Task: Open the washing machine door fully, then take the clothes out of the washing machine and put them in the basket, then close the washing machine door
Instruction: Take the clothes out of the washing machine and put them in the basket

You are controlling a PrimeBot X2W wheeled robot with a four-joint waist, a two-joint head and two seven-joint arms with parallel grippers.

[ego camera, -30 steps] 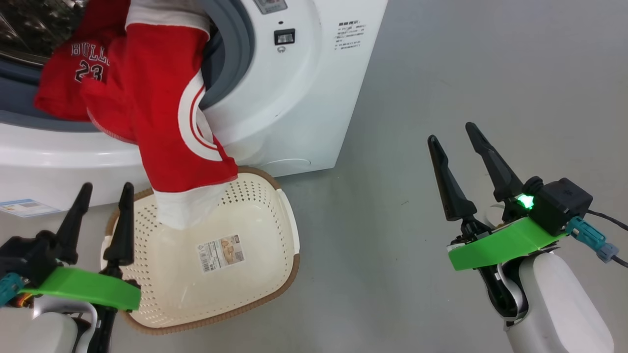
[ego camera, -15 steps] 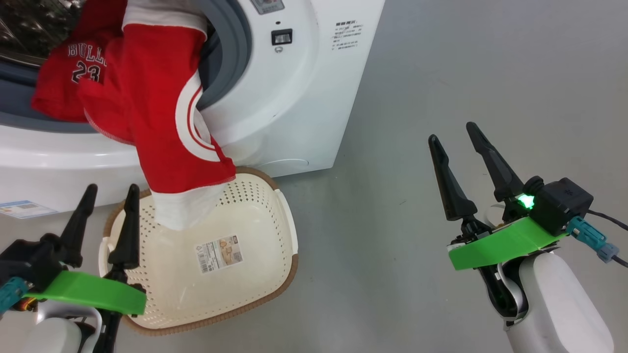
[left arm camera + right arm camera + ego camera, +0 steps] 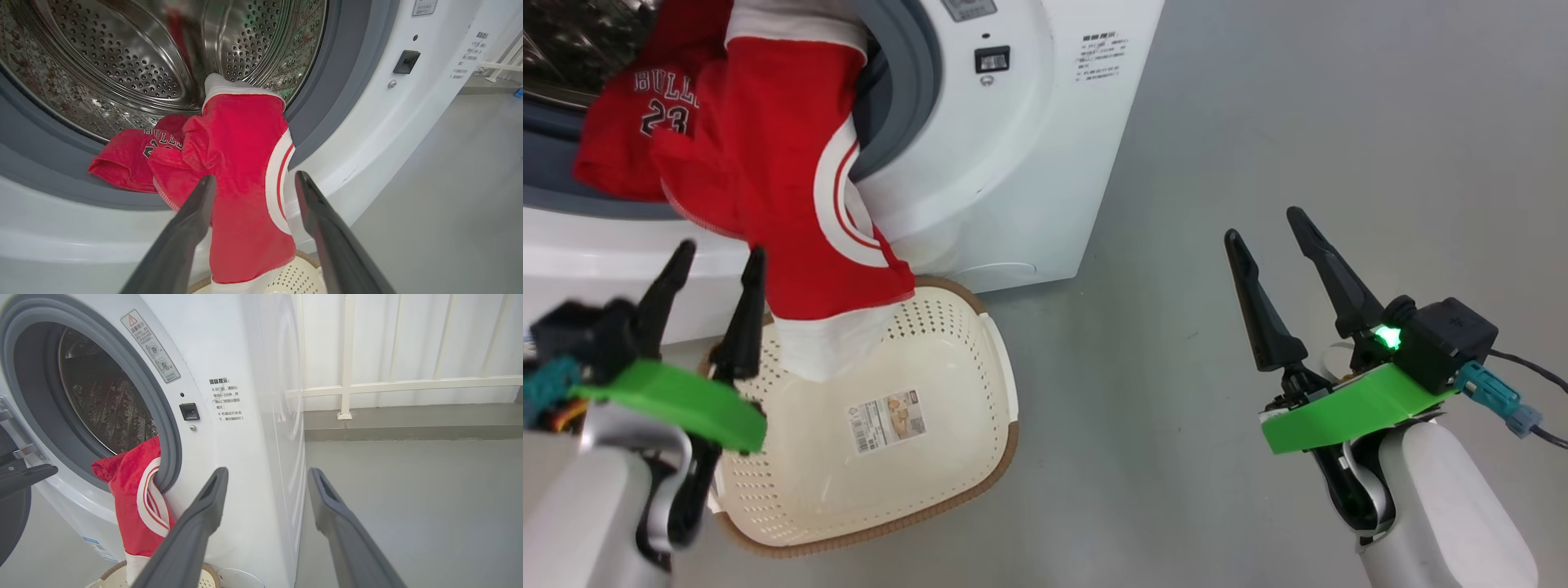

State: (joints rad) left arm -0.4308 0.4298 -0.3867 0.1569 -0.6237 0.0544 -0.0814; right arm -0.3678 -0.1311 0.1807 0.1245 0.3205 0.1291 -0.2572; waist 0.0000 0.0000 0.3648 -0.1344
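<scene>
The washing machine (image 3: 1013, 163) stands with its drum (image 3: 122, 61) exposed. The washing machine door (image 3: 10, 526) hangs swung aside at the left edge of the right wrist view. Of the clothes, red white-striped shorts (image 3: 800, 204) drape out over the grey seal (image 3: 318, 102), and their white lower end hangs into the basket (image 3: 992, 457). A red "BULLS 23" jersey (image 3: 637, 122) lies on the drum's lip beside them. My left gripper (image 3: 722, 249) is open just short of the hanging shorts, which show between its fingers (image 3: 255, 175). My right gripper (image 3: 1263, 224) is open over bare floor, holding nothing.
The cream basket sits on the grey floor against the machine's front, a paper label (image 3: 890, 420) on its bottom. A white railing (image 3: 347, 388) runs along the wall behind the machine. Open floor lies to the right of the machine.
My left gripper has risen and moved forward, from beside the basket's rim up to the hanging shorts. The right gripper has barely moved. The clothes have not moved.
</scene>
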